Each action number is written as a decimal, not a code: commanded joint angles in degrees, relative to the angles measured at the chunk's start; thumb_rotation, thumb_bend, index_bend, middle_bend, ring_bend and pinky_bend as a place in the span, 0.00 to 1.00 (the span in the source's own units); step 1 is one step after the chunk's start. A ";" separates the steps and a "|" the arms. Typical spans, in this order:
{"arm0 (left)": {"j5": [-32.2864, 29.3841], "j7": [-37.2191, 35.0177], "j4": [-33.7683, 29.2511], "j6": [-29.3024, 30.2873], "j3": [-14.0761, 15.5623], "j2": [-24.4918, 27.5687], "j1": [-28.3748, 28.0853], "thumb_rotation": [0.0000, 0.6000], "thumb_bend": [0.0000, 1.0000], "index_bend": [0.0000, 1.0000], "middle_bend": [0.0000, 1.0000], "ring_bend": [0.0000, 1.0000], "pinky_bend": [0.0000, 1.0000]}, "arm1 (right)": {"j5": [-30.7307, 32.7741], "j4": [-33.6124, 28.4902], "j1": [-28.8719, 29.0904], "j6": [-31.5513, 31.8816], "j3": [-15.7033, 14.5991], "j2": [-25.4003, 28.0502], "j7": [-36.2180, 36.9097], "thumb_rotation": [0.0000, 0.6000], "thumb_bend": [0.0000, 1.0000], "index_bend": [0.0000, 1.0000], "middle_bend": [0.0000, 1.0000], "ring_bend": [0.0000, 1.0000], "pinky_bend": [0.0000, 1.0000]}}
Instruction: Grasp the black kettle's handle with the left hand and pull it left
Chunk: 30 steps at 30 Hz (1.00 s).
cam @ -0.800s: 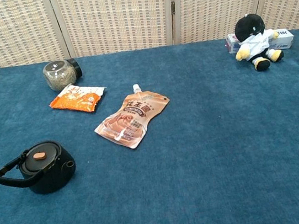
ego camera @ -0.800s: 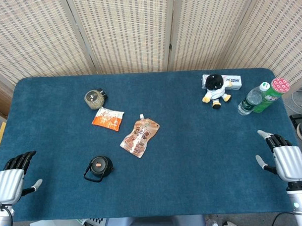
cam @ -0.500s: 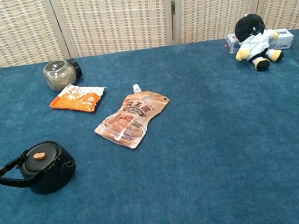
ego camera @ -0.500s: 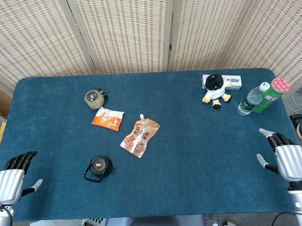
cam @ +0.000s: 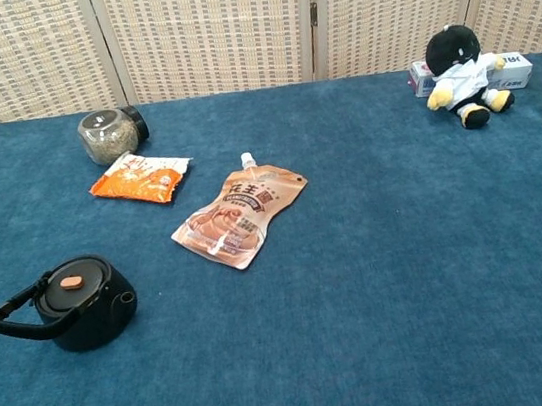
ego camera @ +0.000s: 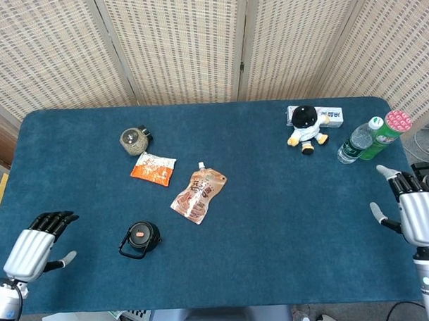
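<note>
Head view shows the black kettle (ego camera: 140, 238) at seven o'clock on the blue table (ego camera: 286, 200), its handle (cam: 16, 312) jutting toward eight. It looks rigid and fairly heavy, so wrapping that stiff loop seems best. The left hand (ego camera: 34, 250) hovers well apart, fingers spread and empty; the right hand (ego camera: 414, 213) likewise.

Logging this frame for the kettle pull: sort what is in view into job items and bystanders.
Job: black kettle, its handle, left hand.

Lying about: jar, orange packet, spouted pouch, plush toy, box behind it, two bottles, right hand.
</note>
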 commanded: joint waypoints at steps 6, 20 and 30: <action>1.34 2.50 -1.26 -5.38 -0.51 -0.70 -4.84 1.00 0.17 0.22 0.20 0.19 0.16 | 0.74 -0.48 0.34 -1.06 -0.23 0.18 -1.00 1.00 0.30 0.18 0.28 0.24 0.41; 2.99 5.73 -4.56 -14.53 0.19 -3.09 -12.31 0.46 0.14 0.12 0.18 0.17 0.16 | 2.03 -0.79 -0.41 -0.70 -0.50 0.80 -1.14 1.00 0.30 0.18 0.28 0.24 0.41; 2.09 8.49 -4.72 -17.25 0.71 -6.79 -14.38 0.68 0.14 0.09 0.17 0.17 0.16 | 2.50 -0.36 -0.73 -0.78 -0.79 0.67 -0.84 1.00 0.30 0.18 0.28 0.24 0.41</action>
